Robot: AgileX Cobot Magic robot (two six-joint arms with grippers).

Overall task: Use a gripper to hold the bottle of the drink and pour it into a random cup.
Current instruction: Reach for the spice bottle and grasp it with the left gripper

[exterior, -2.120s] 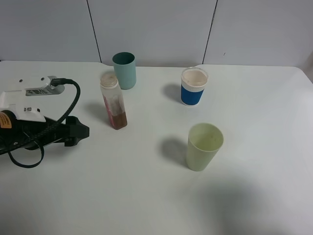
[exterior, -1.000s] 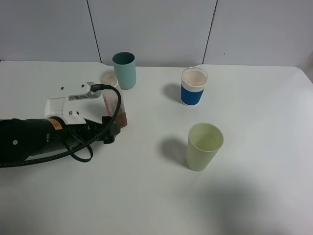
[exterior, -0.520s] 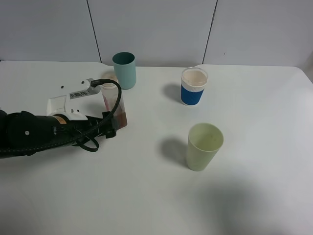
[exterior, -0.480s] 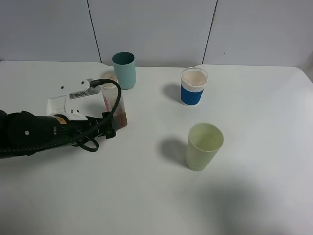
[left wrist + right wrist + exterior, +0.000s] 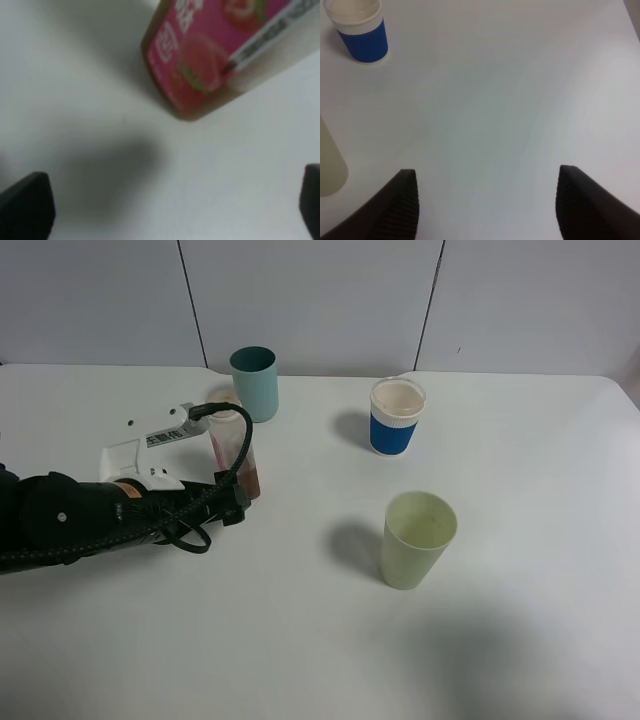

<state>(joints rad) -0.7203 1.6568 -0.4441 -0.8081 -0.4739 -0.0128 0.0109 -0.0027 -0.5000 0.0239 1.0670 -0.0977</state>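
The jaws of the left gripper (image 5: pixel 167 207) stand wide apart. In the left wrist view its two dark fingertips (image 5: pixel 25 207) sit at opposite edges of the picture, with bare white table (image 5: pixel 300 640) between them. They hold nothing. The bottle (image 5: pixel 228 440) stands upright just ahead of those tips, its red-and-white label filling much of that blurred view. From the high camera we see the white claw lying low on the left side of the table, its tip right beside the bottle. From there we cannot tell whether the claw touches the bottle. A black cable (image 5: pixel 243 445) loops across the front of the bottle, and the black-covered arm (image 5: pixel 70 520) stretches away to the left edge.

The drink (image 5: pixel 250 482) shows as a brown band at the bottom of the bottle.

The jaws of the right gripper (image 5: pixel 490 210) are also spread, with only table between the ribbed dark fingers (image 5: pixel 395 210). We do not see this gripper in the high view.

The cup (image 5: pixel 418 538), pale yellowish green, stands upright on the right half of the table, well apart from the bottle, and looks empty. A teal cup (image 5: pixel 254 383) stands just behind the bottle, near the back edge. A white cup with a blue sleeve (image 5: pixel 397 417) stands behind the pale one, and it also shows in the right wrist view.
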